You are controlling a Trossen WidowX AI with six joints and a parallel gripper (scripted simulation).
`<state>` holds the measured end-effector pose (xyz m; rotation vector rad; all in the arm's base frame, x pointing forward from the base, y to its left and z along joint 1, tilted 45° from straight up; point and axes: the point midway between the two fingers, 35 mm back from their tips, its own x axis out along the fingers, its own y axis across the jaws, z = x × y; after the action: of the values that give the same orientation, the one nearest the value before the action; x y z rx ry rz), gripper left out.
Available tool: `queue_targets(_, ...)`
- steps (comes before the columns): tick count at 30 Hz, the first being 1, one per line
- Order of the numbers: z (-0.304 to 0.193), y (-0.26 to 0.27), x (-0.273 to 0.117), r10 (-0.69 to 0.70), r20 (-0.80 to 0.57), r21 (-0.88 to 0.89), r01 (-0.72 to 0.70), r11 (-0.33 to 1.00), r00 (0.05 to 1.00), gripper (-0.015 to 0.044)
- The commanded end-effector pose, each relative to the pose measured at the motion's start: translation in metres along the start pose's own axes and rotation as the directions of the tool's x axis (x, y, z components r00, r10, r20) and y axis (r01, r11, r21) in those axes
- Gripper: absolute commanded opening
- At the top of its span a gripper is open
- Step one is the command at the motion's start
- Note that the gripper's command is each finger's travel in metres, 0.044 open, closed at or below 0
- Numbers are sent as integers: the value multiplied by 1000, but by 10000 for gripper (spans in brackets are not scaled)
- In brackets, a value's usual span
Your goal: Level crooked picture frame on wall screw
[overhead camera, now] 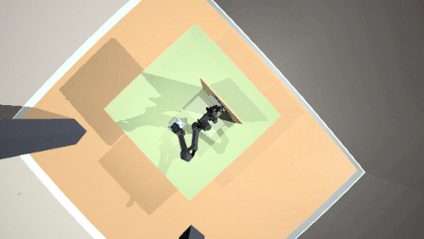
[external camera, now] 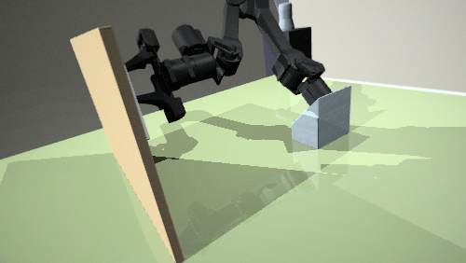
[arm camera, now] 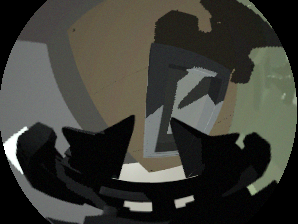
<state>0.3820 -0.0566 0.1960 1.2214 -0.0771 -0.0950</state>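
The picture frame (overhead camera: pixel 214 100) (external camera: pixel 143 123) (arm camera: pixel 151 132) hangs against the wooden wall board (overhead camera: pixel 205 86) (external camera: pixel 112 93) (arm camera: pixel 110 65). It has a grey border and a pale middle crossed by shadows, and its sides look tilted in the wrist view, where the camera's own angle makes the amount hard to judge. The wall screw and the notched strip are hidden. My gripper (overhead camera: pixel 220 108) (external camera: pixel 133 83) (arm camera: pixel 153 118) is partly open. Its fingertips are close to the board; one appears left of the frame's left edge and the other in front of the frame. Contact cannot be told.
The board leans in the exterior view and stands on the green mat (overhead camera: pixel 170 76) (external camera: pixel 61 200). The grey angular block (overhead camera: pixel 177 123) (external camera: pixel 333 117) is at the arm's base. A dark box (external camera: pixel 302 42) stands behind the arm. The arm's shadow falls across the board.
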Motion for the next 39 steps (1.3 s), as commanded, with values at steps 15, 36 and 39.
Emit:
queue_targets(15, 1, 0, 1, 0, 6, -5, 1, 1000, 1000, 260)
queue_targets(36, 1, 0, 1, 0, 6, -5, 0, 1000, 1000, 56)
queue_targets(39, 1, 0, 1, 0, 6, -5, 0, 1000, 1000, 36)
